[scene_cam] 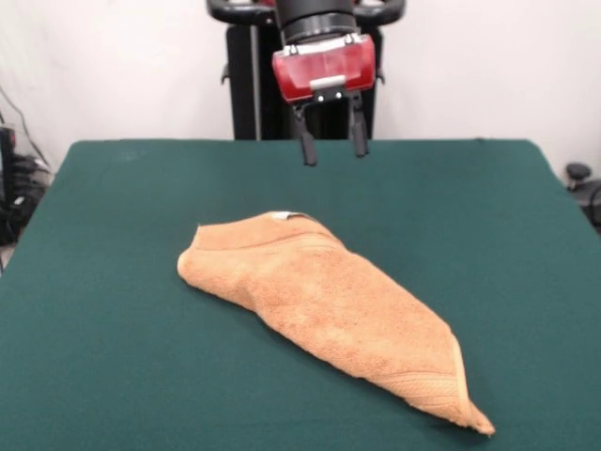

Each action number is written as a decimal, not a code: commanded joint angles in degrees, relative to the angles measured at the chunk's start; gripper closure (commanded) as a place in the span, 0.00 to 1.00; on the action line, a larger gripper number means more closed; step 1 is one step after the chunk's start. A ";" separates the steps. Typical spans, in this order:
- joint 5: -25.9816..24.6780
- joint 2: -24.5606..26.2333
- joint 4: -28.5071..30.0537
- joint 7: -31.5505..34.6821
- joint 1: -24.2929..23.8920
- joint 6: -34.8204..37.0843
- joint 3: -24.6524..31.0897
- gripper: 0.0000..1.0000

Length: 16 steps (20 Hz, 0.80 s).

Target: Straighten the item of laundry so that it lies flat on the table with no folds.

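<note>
The light orange-tan towel [324, 305] lies folded over on the dark green table [113, 282], in a long wedge running from the middle toward the front right, tapering to a point near the front edge. Its small white tag [285, 216] shows at the far edge. A woven border band runs along the right end. My gripper [332, 147] hangs from the red wrist above the far part of the table, behind and above the towel, apart from it. Its two black fingers [307, 143] are spread, with nothing between them.
The robot's black pedestal [254, 85] stands behind the table's far edge. Cables and dark gear [14, 188] lie off the table's left side, and a small dark object [579, 174] sits off the right side. Green felt surrounds the towel on all sides.
</note>
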 commanded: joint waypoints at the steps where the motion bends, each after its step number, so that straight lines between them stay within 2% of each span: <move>1: 2.46 10.10 -2.03 15.62 5.57 -5.50 -1.50 0.00; 9: -2.43 24.20 -10.25 13.68 3.48 -8.01 0.53 0.00; 12: -3.46 26.49 -12.24 12.93 2.73 -7.59 1.53 0.00; 16: -2.84 25.15 -13.33 11.54 2.43 -5.44 2.23 0.00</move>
